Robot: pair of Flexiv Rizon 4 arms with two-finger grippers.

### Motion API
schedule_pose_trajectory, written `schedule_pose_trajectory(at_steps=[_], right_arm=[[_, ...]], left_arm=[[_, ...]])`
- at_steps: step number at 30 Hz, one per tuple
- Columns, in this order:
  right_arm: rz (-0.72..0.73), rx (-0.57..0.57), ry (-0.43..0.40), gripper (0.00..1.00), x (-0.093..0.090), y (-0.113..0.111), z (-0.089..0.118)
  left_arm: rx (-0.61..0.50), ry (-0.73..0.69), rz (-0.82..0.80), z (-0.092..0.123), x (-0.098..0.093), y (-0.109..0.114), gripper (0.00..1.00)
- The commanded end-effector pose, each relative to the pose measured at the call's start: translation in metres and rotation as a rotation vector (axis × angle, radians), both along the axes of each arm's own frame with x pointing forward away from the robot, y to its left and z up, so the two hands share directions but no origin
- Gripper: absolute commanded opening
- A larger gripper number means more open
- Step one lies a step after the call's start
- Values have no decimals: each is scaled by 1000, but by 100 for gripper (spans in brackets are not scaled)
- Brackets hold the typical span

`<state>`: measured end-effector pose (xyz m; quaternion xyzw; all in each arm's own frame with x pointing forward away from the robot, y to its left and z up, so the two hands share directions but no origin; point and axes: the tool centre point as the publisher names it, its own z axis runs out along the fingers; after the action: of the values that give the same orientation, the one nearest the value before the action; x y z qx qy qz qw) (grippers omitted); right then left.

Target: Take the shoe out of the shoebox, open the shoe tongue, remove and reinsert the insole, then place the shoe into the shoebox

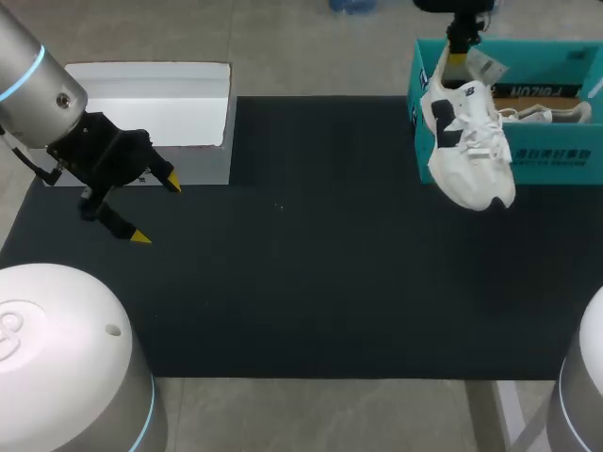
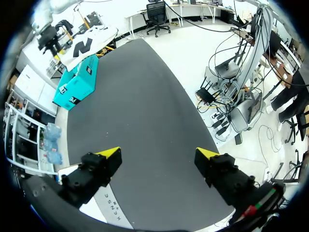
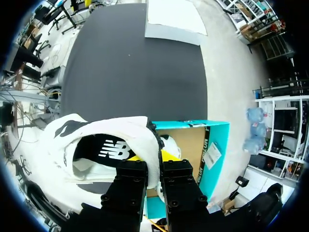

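The shoe is white woven cloth with smooth, dark, leather-like patches and cloth laces. The box is teal card with a slight sheen outside and raw brown card inside. The lid is smooth white card. The mat is black, matt and finely grained. The left gripper and right gripper have matt black bodies, each with 2 smooth yellow tips. The left arm has a glossy silver shell.
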<state>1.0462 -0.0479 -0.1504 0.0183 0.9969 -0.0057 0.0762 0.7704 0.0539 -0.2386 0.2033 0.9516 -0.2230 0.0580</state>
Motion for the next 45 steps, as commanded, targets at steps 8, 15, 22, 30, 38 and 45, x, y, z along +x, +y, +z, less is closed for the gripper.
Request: schedule_pose_trajectory(at_steps=[8, 15, 22, 30, 38, 45], right_arm=[[-24, 40, 9, 0, 83, -125, 23], [-44, 13, 17, 0, 126, -164, 40], [-42, 5, 22, 0, 152, -178, 47], [-49, -65, 56, 0, 160, -180, 45], [-49, -65, 56, 0, 160, -180, 45], [-49, -65, 56, 0, 160, -180, 45]], left_arm=[[2, 0, 0, 0, 0, 0, 100], [2, 0, 0, 0, 0, 0, 100], [2, 0, 0, 0, 0, 0, 100], [2, 0, 0, 0, 0, 0, 100], [2, 0, 0, 0, 0, 0, 100], [2, 0, 0, 0, 0, 0, 100]])
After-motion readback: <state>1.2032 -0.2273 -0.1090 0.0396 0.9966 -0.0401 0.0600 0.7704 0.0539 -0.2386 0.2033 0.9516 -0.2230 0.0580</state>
